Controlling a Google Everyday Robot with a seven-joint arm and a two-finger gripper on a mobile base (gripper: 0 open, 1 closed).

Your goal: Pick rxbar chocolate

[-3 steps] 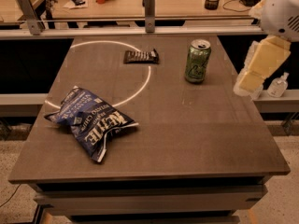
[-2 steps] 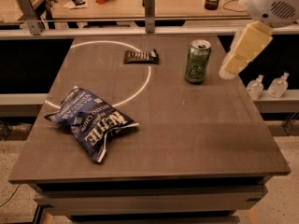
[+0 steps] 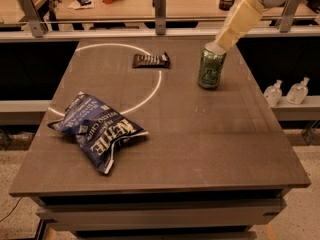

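Observation:
The rxbar chocolate (image 3: 150, 60) is a small flat dark bar with white lettering, lying at the far middle of the brown table (image 3: 210, 134), on the edge of a white ring mark. My gripper (image 3: 220, 43), cream-coloured on a white arm, reaches in from the top right. Its tip hangs just above the top of the green soda can (image 3: 211, 66). The gripper is to the right of the bar, about a can's height away, and holds nothing that I can see.
A large blue Kettle chip bag (image 3: 97, 130) lies crumpled at the left front of the table. A rail with metal posts (image 3: 159, 11) runs behind the table. Two clear pump bottles (image 3: 273, 93) stand on a ledge at the right.
My gripper has moved left and farther back, from beyond the table's right edge to just above the green can. The bar, can and bag have not moved.

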